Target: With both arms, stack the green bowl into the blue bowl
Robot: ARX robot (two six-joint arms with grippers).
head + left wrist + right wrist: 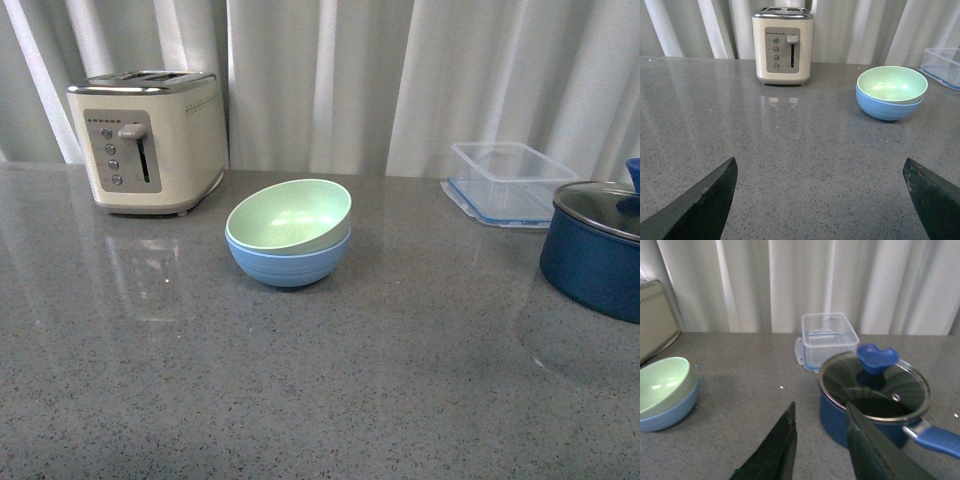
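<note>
mint green bowl [291, 213] sits nested, slightly tilted, in the blue bowl [288, 262] mid-counter, at one o'clock from the wide-spread left gripper [820, 192] and ten o'clock from the narrowly parted, empty right gripper [820, 440], both well apart.

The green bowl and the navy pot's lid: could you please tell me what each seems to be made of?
The green bowl looks like matte plastic or a fibre composite: dull, even colour with only soft highlights. The pot's lid looks like clear glass in a shiny metal rim, with a blue, probably plastic or silicone, knob.
</note>
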